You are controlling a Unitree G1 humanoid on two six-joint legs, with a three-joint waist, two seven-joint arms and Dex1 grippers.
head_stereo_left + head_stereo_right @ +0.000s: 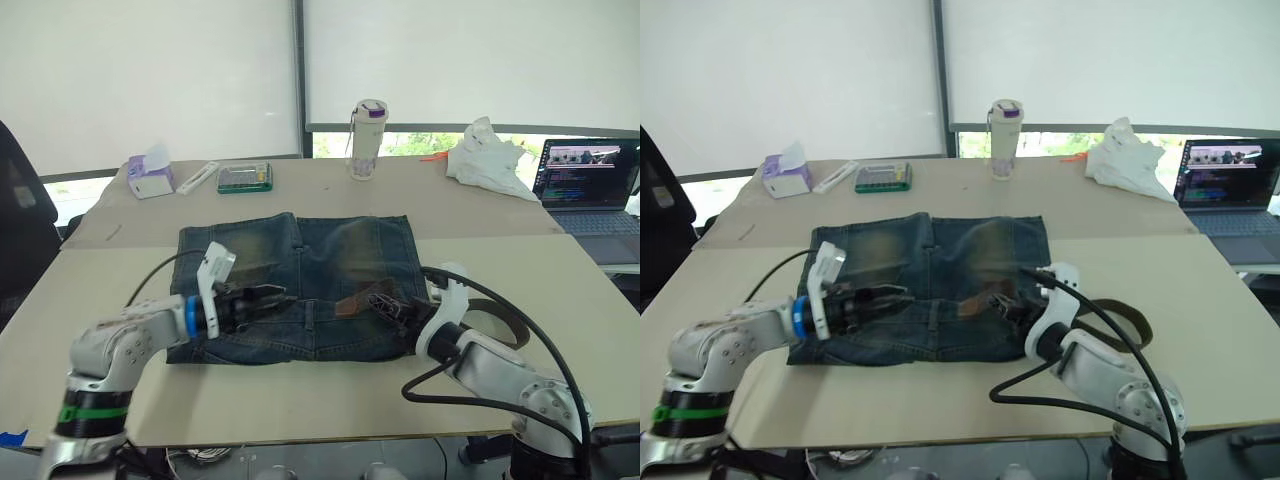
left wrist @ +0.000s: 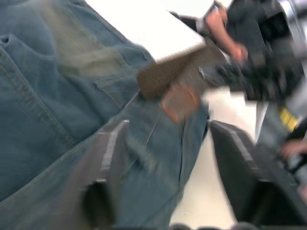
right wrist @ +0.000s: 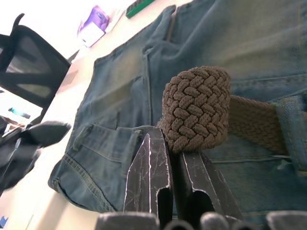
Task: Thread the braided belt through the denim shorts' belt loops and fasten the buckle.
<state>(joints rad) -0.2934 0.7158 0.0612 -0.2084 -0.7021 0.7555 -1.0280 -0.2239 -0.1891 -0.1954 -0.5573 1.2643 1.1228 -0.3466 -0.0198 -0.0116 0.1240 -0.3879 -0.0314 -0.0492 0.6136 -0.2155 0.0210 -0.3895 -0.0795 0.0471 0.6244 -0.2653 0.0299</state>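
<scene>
— Where are the shorts?

— The denim shorts point(image 1: 300, 285) lie flat on the table point(image 1: 300, 400), waistband toward the robot.

— And the belt?

— The braided belt point(image 3: 196, 110) sits on the waistband near the middle and passes under a belt loop point(image 3: 292, 129); the rest curves off the shorts' right edge.

— What about the claws?

— The right gripper point(image 3: 176, 151) is clenched on the belt's folded end. The left gripper point(image 1: 262, 300) hovers over the waistband with its fingers point(image 2: 249, 177) spread, grasping nothing.
</scene>
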